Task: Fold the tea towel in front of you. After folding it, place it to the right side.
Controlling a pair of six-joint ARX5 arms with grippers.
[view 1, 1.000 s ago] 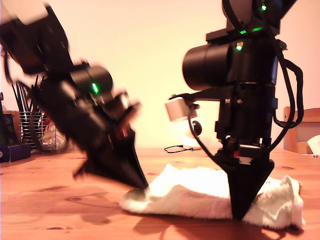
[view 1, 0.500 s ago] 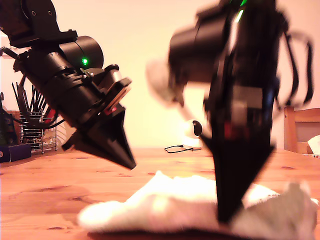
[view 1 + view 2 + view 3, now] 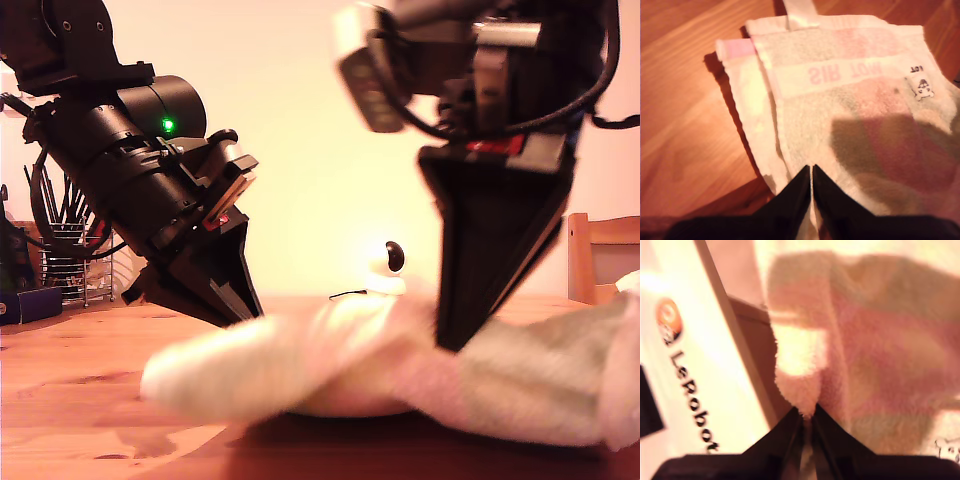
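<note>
The tea towel (image 3: 350, 370), cream terry with pale pink and green patches, lies partly lifted across the wooden table (image 3: 80, 370). My second gripper (image 3: 455, 345) at the exterior view's right is shut on a raised fold of it, and the second wrist view shows that fold (image 3: 800, 390) pinched at the gripper (image 3: 807, 415). My first gripper (image 3: 250, 315), at the exterior view's left, hangs just behind the towel's raised edge. Its jaws (image 3: 811, 170) are shut with nothing seen between them, above the towel (image 3: 855, 100) with its small label (image 3: 920, 87).
A small round white camera (image 3: 388, 265) stands at the back of the table. A wire utensil rack (image 3: 70, 250) and a blue box (image 3: 25, 303) sit at the exterior view's far left, a wooden chair (image 3: 600, 255) at its right. A white LeRobot board (image 3: 690, 365) lies beside the towel.
My second gripper has risen, pulling the towel up and nearer the exterior camera. My first gripper left the towel's edge a second ago and has since held its raised pose.
</note>
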